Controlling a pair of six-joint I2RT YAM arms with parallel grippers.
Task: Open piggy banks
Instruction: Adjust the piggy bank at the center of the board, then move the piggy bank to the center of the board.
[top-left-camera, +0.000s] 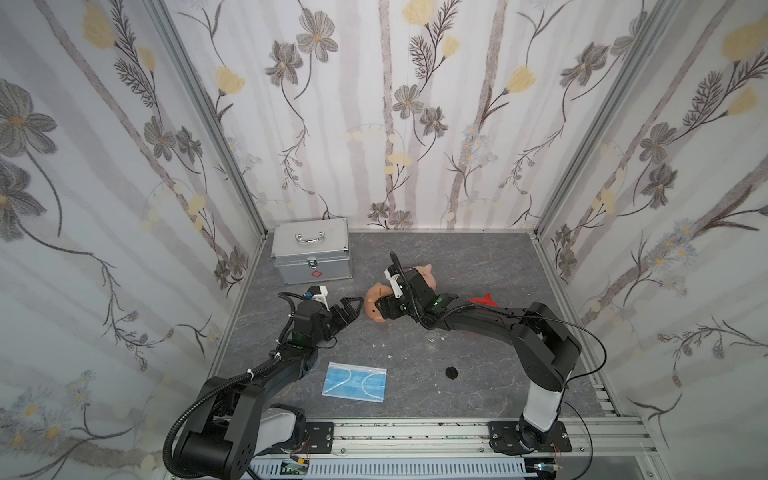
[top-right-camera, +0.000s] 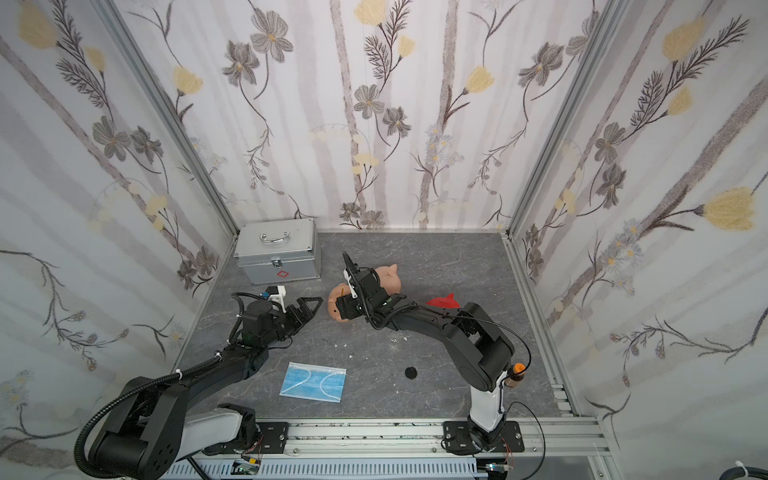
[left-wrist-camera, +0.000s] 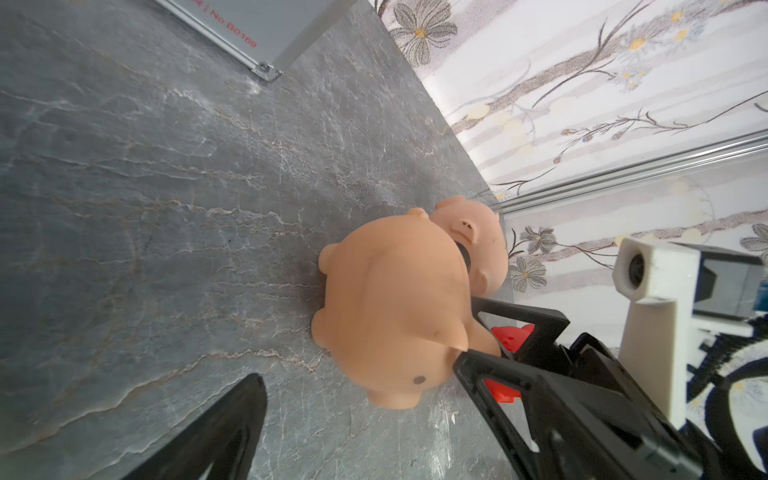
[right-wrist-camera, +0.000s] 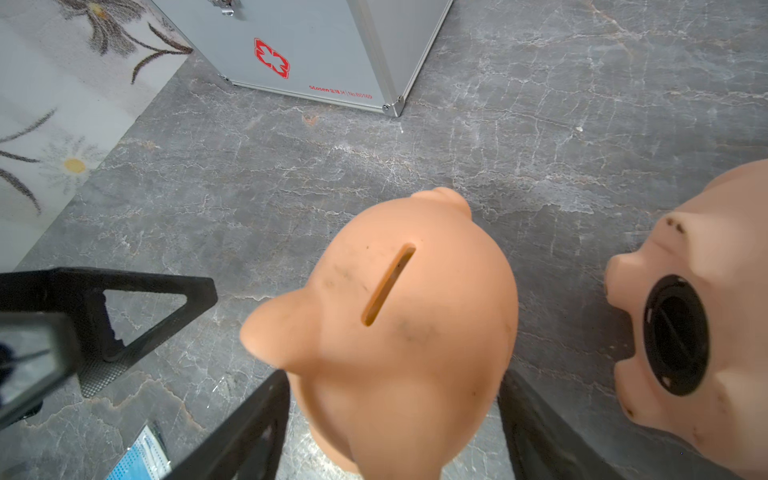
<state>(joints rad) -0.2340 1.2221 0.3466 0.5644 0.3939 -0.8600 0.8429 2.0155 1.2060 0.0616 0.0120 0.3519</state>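
A peach-pink piggy bank (right-wrist-camera: 399, 316) stands on the grey table with its coin slot up, and shows in both top views (top-left-camera: 374, 305) (top-right-camera: 334, 305). My right gripper (right-wrist-camera: 395, 374) straddles it from the right, open, with a finger close along each flank. Just behind it a second pink piggy bank (right-wrist-camera: 706, 291) (top-left-camera: 428, 272) lies on its side, its black belly plug (right-wrist-camera: 675, 334) in place. The red piggy bank (top-left-camera: 484, 299) (left-wrist-camera: 509, 334) is mostly hidden behind my right arm. My left gripper (top-left-camera: 358, 307) (top-right-camera: 319, 305) hangs open just left of the standing pig, holding nothing.
A silver metal case (top-left-camera: 311, 253) (right-wrist-camera: 291, 54) stands at the back left corner. A bagged blue face mask (top-left-camera: 354, 381) lies near the front, with a small black round disc (top-left-camera: 451, 372) to its right. Small white crumbs dot the table. Walls close in three sides.
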